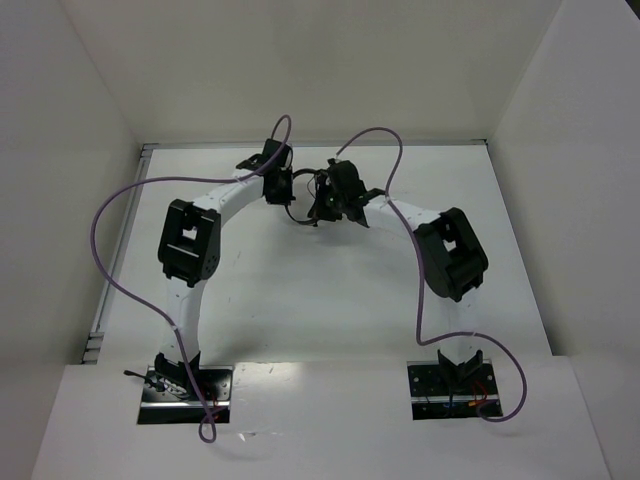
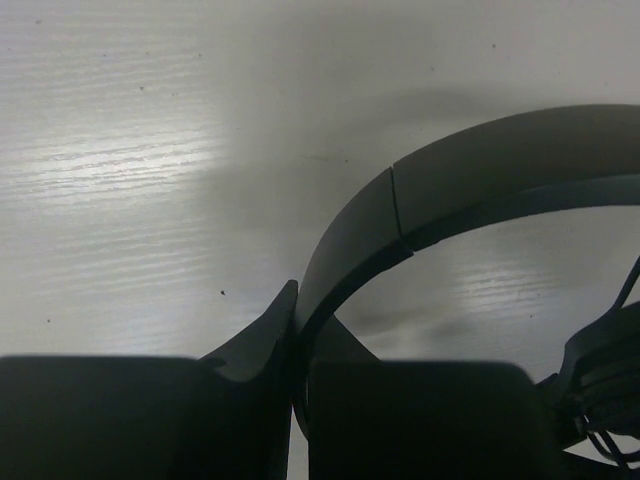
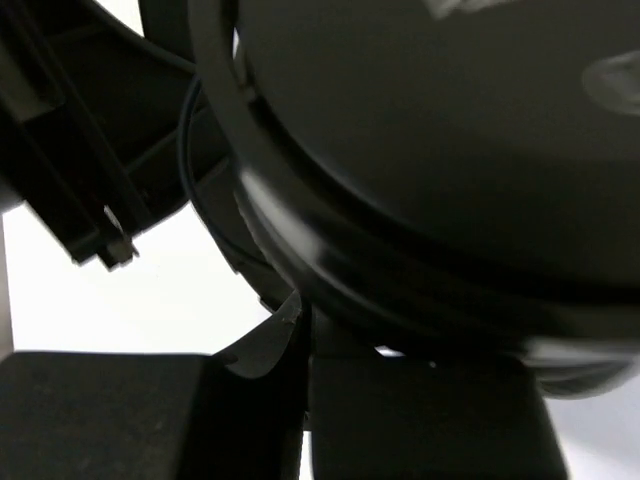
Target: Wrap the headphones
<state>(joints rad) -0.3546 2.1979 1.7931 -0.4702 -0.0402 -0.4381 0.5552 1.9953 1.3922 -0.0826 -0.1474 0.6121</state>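
Observation:
The black headphones (image 1: 311, 204) hang between my two grippers above the far middle of the white table. My left gripper (image 1: 291, 197) is shut on the thin arched headband (image 2: 480, 170), which is pinched between its fingertips in the left wrist view (image 2: 298, 312). One ear cup (image 2: 605, 372) with thin cord (image 2: 629, 284) shows at the right edge there. My right gripper (image 1: 323, 205) is shut right under a round ear pad (image 3: 430, 150) that fills the right wrist view, with its fingertips together (image 3: 305, 322). The exact part pinched is hidden. A thin dark cord (image 3: 184, 150) runs beside the pad.
White walls close in the table (image 1: 330, 290) on the left, back and right. A metal rail (image 1: 120, 250) runs along the table's left edge. Purple arm cables (image 1: 110, 215) loop out from both arms, with one (image 1: 400, 160) above the right arm.

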